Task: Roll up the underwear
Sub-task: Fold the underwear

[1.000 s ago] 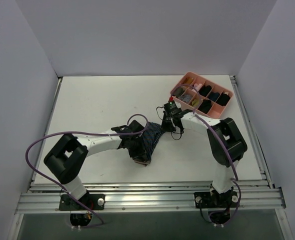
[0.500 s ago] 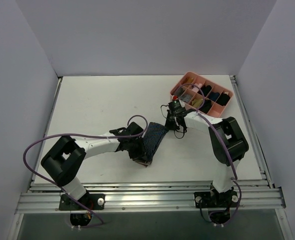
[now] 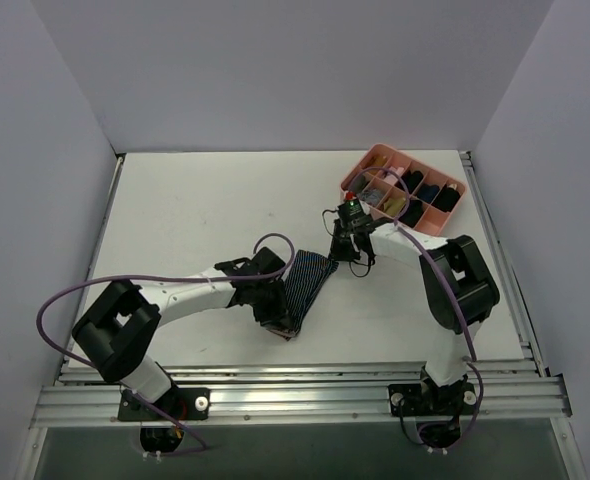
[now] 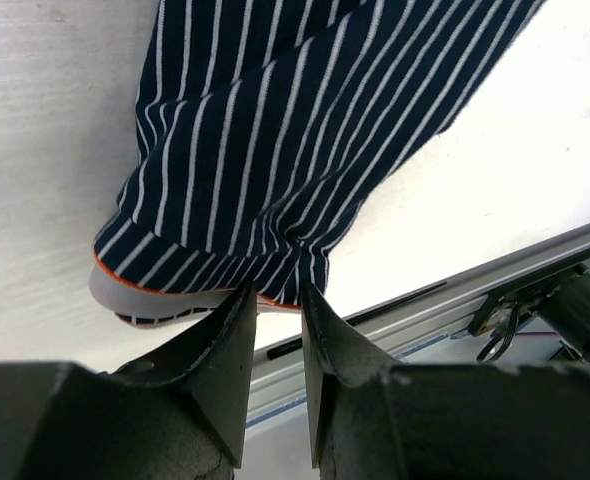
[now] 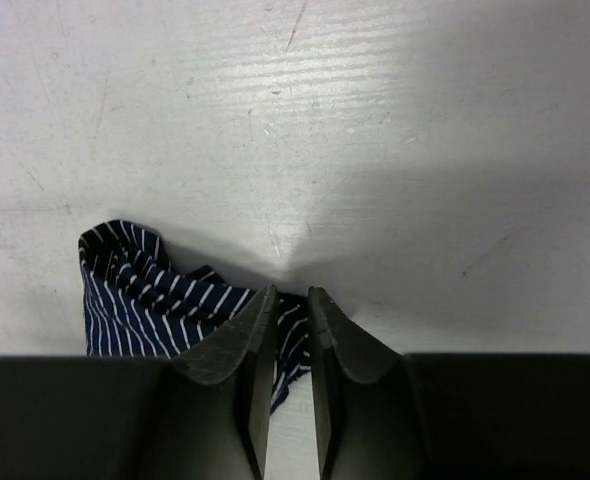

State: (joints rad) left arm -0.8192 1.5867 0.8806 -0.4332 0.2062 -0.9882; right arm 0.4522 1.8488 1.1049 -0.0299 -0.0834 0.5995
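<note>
There are two arms, one underwear and one tray. In the lower middle of the top view, the left gripper is part open just over the orange-edged end of the single striped underwear, which lies as a strip on the white table. At its upper right end, the right gripper has its jaws a thin slit apart over the cloth; I cannot tell if it grips. The pink tray at upper right holds at least four dark bundles.
</note>
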